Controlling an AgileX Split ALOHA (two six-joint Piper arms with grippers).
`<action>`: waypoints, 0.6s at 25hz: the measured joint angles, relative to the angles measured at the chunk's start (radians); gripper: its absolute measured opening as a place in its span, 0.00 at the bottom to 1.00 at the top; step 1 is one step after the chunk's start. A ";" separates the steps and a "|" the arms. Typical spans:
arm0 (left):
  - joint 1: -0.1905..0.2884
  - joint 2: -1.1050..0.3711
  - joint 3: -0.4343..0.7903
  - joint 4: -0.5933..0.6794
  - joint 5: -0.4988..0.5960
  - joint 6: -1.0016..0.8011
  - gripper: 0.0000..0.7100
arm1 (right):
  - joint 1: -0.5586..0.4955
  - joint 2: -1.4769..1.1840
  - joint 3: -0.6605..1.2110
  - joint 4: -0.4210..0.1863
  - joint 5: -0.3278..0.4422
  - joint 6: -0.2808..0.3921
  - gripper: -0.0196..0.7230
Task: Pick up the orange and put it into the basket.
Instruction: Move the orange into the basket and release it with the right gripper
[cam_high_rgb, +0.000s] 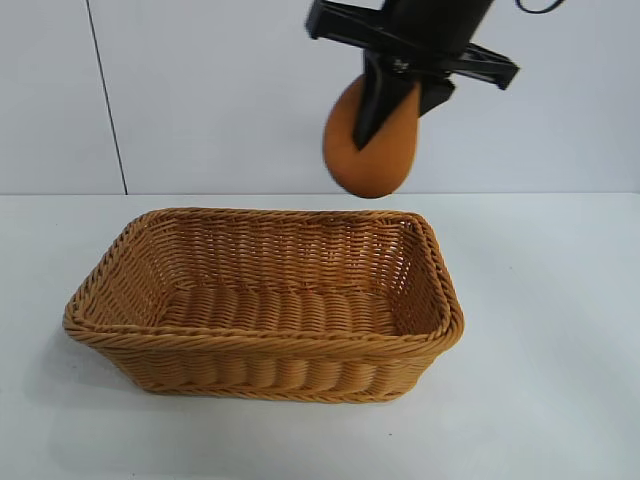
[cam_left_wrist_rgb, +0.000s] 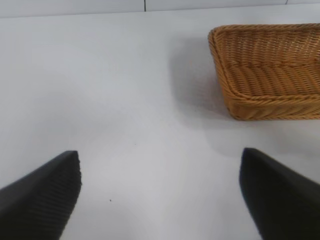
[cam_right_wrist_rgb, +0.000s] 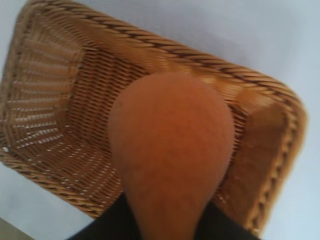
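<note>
Hanging at upper centre of exterior frame, right gripper (cam_high_rgb: 385, 110) had fingers closed on orange (cam_high_rgb: 368, 155), above basket (cam_high_rgb: 440, 330) far rim. Pickup done; release into basket left. Left gripper (cam_left_wrist_rgb: 160, 200) idle over counter (cam_left_wrist_rgb: 125, 100), fingers wide apart, empty.

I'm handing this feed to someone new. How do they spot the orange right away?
Find the big wicker basket on the white table. Above its far right corner, the right gripper holds the orange in the air: the only round, matte rust-orange thing.
</note>
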 joint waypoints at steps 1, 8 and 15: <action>0.000 0.000 0.000 0.000 0.000 0.000 0.86 | 0.003 0.023 0.000 0.000 -0.019 0.000 0.10; 0.000 0.000 0.000 0.000 0.000 0.000 0.86 | 0.003 0.190 0.000 0.000 -0.121 0.000 0.27; 0.000 0.000 0.000 0.000 0.000 0.000 0.86 | 0.003 0.196 -0.039 -0.023 -0.065 0.000 0.90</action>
